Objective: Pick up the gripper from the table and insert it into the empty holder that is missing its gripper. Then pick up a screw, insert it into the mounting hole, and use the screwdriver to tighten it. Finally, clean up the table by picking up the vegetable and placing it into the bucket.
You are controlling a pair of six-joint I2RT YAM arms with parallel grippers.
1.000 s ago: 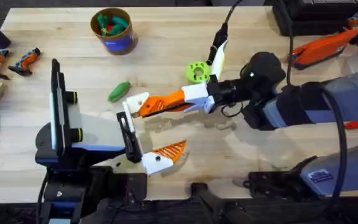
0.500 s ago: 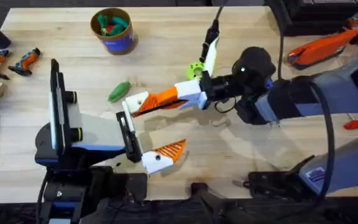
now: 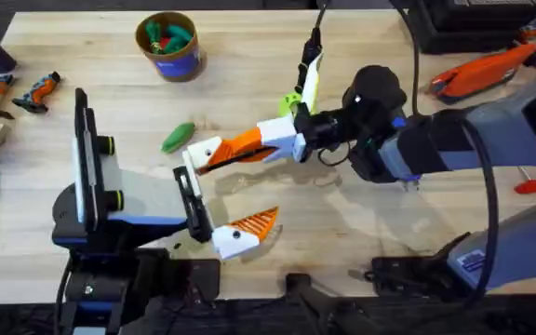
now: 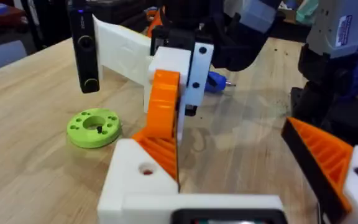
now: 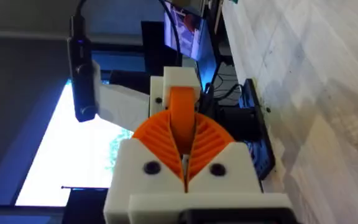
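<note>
My right gripper [image 3: 254, 146] reaches in from the right, shut on the orange gripper [image 3: 235, 146]. In the right wrist view the gripper [image 5: 182, 115] is pinched between my ribbed pads [image 5: 213, 140]. Its far end touches the bare white holder [image 3: 203, 151], which is one finger of my left gripper [image 3: 235, 189]. The left gripper stands open, and its other finger [image 3: 245, 230] carries an orange wedge. The left wrist view shows the gripper [image 4: 163, 106] lying against the holder [image 4: 135, 186]. The green vegetable [image 3: 178, 136] lies left of the holder. The bucket [image 3: 168, 46] stands at the back left. A blue screwdriver [image 4: 216, 81] lies behind the right gripper.
A lime-green disc [image 3: 289, 102] sits just behind the right wrist, also visible as the disc [image 4: 93, 127]. A red-handled rod [image 3: 533, 184] lies at the right edge and an orange tool [image 3: 482, 70] at the back right. Small tools lie at the far left [image 3: 17, 91].
The right arm has shifted left and slightly back, and its wrist has turned. The orange gripper has been carried closer against the holder. The left arm has not moved.
</note>
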